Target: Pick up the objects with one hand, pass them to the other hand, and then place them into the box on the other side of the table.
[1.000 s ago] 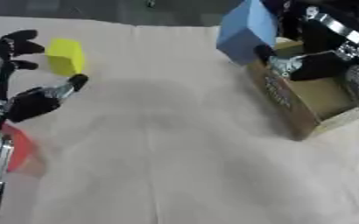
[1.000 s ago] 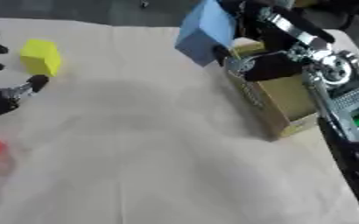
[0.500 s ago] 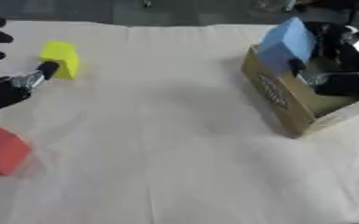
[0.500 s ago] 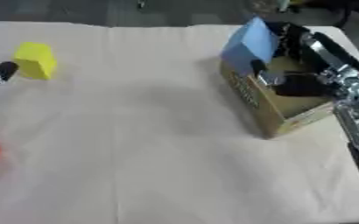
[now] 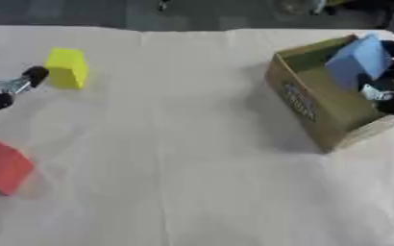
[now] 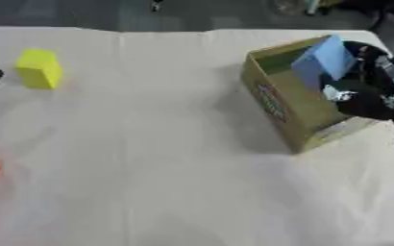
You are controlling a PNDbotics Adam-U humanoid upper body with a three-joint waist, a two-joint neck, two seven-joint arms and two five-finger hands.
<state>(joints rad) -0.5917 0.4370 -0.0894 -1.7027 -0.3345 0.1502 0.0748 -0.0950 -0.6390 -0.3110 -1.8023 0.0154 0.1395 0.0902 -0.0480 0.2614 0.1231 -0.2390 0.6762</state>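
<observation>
A light blue block is held tilted above the brown cardboard box at the right. My black right hand is behind and to the right of it, fingers curled on the block. A yellow block stands on the cloth at the far left. A red block lies nearer, at the left edge. My left hand shows only partly at the left edge, fingers spread, its thumb tip close to the yellow block without touching it.
A cream cloth covers the table, and its middle and front are bare. The box lies askew near the right edge. Dark floor runs along the far edge.
The view has shifted, so the camera moved. Relative to the box, my right hand has brought the blue block from above the far left corner to above the opening.
</observation>
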